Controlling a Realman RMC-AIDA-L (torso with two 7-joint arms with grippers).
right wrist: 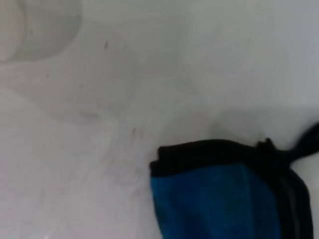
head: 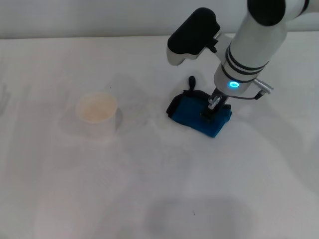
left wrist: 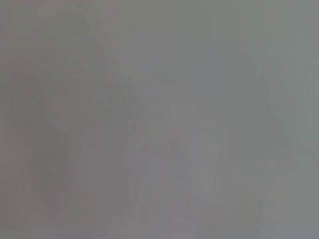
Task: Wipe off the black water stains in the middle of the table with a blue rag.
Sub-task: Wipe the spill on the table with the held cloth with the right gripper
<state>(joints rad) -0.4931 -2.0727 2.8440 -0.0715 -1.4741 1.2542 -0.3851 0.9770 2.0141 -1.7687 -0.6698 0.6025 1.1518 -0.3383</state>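
Observation:
The blue rag (head: 192,115) with black edging lies on the white table (head: 149,189), right of centre, its black loop (head: 192,79) pointing to the far side. My right gripper (head: 212,107) comes down from above onto the rag's right half, its fingers close together on the cloth. In the right wrist view the rag (right wrist: 209,199) and its loop (right wrist: 309,140) show close up. No dark round blot shows; only faint grey smears (right wrist: 130,134) and tiny specks lie on the table left of the rag. The left gripper is out of view; the left wrist view is blank grey.
A translucent whitish plastic cup (head: 97,113) stands upright at the left of the middle, well apart from the rag; its edge shows in the right wrist view (right wrist: 30,25). The table's far edge meets a pale wall.

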